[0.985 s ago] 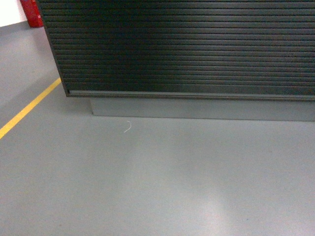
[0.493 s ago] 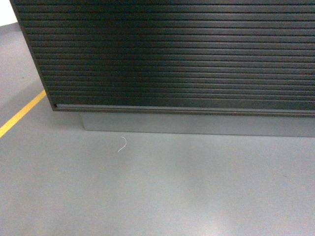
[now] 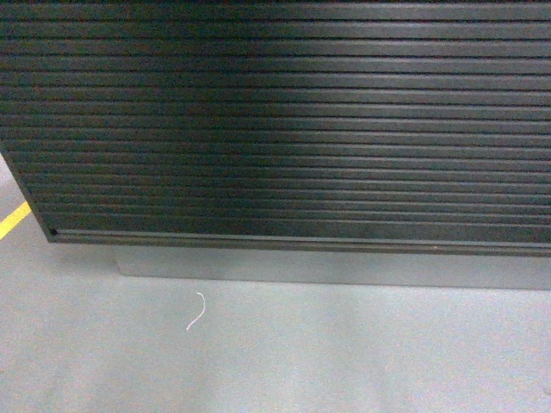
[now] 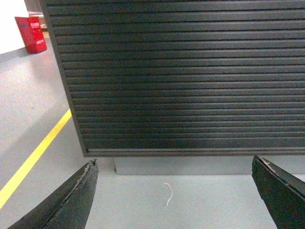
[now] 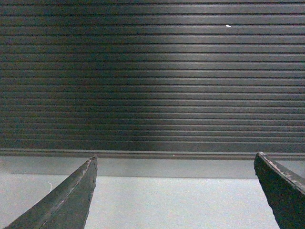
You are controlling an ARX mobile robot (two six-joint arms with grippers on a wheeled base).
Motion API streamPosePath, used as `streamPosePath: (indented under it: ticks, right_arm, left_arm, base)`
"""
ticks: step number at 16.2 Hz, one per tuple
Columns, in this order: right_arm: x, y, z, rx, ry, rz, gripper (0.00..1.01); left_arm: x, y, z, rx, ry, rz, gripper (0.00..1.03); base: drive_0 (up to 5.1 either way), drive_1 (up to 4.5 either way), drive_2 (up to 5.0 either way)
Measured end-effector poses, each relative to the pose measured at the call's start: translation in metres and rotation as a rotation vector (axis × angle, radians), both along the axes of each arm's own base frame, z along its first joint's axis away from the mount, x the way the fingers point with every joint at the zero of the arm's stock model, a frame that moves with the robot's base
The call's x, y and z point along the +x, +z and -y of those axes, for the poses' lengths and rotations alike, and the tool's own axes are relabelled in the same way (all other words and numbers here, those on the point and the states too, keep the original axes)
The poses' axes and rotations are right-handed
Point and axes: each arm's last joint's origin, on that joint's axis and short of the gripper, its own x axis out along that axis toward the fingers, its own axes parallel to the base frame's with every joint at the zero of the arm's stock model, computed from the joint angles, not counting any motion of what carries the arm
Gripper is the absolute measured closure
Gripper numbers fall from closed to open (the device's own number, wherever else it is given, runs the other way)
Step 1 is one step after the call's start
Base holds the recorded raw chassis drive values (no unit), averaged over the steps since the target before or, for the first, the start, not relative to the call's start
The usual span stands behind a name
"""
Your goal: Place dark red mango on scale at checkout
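Observation:
The checkout (image 3: 284, 129) fills the upper part of the head view as a black, horizontally ribbed front panel on a grey plinth (image 3: 327, 268). Its left corner shows in the left wrist view, where the checkout (image 4: 190, 81) stands close ahead. The right wrist view faces the same ribbed panel of the checkout (image 5: 152, 76). My left gripper (image 4: 174, 164) is open with nothing between its fingers, low over the floor. My right gripper (image 5: 175, 160) is open and empty too. The dark red mango and the scale are out of view.
Grey floor lies before the counter, with a small white thread (image 3: 197, 311) on it, also the thread (image 4: 168, 193) between my left fingers' view. A yellow floor line (image 4: 33, 160) runs along the left. A red box (image 4: 31, 33) stands far left.
The counter front has grown larger and shifted left and down in the head view; the red object and most of the yellow line have left that view. The thread has drifted lower.

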Motion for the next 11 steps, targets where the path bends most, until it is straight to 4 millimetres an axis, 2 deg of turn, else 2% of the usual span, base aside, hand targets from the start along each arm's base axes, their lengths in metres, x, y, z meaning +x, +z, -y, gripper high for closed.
streamPosePath:
  ticks: [11]
  right_arm:
    - [0.0,-0.0002,0.0,0.0,0.0,-0.002,0.03]
  left_arm:
    - [0.0,-0.0007,-0.0001,0.0,0.002,-0.007,0.05]
  base:
    - [0.0,4.22,-4.2]
